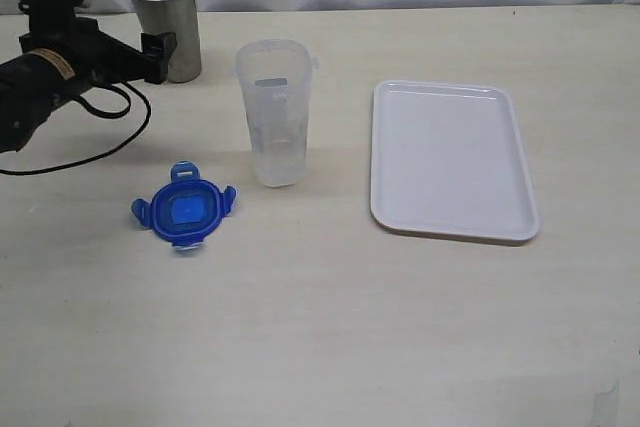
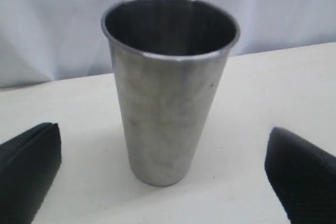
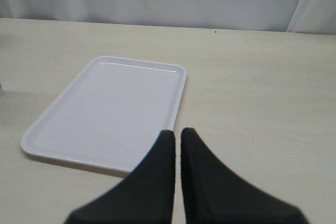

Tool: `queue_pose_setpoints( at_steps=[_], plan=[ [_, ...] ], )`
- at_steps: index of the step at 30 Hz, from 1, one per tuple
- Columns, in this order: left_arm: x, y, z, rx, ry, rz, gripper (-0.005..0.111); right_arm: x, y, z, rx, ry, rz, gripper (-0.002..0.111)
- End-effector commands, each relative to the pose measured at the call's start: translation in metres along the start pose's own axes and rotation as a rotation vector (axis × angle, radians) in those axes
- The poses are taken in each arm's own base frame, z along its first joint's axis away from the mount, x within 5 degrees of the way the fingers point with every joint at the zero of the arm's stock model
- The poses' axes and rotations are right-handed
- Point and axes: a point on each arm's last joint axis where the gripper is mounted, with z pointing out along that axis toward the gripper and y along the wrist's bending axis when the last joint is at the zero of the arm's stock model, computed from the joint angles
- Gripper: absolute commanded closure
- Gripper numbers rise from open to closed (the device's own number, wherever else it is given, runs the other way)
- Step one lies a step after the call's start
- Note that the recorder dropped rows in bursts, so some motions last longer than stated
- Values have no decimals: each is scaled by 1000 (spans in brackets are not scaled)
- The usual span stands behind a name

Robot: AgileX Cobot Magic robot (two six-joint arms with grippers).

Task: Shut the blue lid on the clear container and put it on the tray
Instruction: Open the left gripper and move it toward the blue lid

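The blue lid [image 1: 183,209] lies flat on the table, front left, by itself. Behind and to its right the clear container [image 1: 273,112] stands upright with its mouth uncovered. The white tray [image 1: 450,159] [image 3: 110,108] lies bare to the right of the container. My left gripper [image 1: 158,57] [image 2: 164,131] is at the back left, far from the lid, open wide and holding nothing. My right gripper [image 3: 177,132] is shut on nothing, hovering well short of the tray; the exterior view does not show it.
A grey metal cup [image 1: 165,19] [image 2: 168,87] stands upright at the back left, just ahead of my left fingers [image 2: 29,166], not gripped. A black cable [image 1: 110,142] loops in the air from the left arm's wrist. A white curtain backs the table.
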Motion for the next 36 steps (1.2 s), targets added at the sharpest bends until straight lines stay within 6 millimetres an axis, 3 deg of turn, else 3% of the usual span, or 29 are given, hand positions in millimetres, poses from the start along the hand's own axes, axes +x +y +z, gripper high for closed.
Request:
queue_pose_setpoints(
  at_steps=[1,8,10,14,18,26,28,29,31,36],
  plan=[
    [-31,0,-17,-11,-65,11,8,0,0,0,6,-4,-1,104],
    [-89,-1,-54,-59,-60,111,8,0,0,0,6,-4,-1,104],
    [-107,2,-61,-92,23,153,8,0,0,0,6,-4,-1,104],
    [-126,23,-68,-213,457,40,8,0,0,0,6,-4,-1,104],
    [-114,24,-82,-240,716,22,8,0,0,0,6,-4,-1,104],
    [-105,21,-88,-242,826,-58,9,0,0,0,5,-4,0,104],
    [-98,19,-90,-241,869,-112,19,0,0,0,4,-4,2,104],
    [-89,17,-90,-229,898,-127,34,0,0,0,4,-4,2,104],
    [-73,15,-86,-202,922,-135,49,0,0,0,4,-4,2,104],
    [-39,10,-84,-219,976,-283,52,0,0,0,4,-4,2,104]
  ],
)
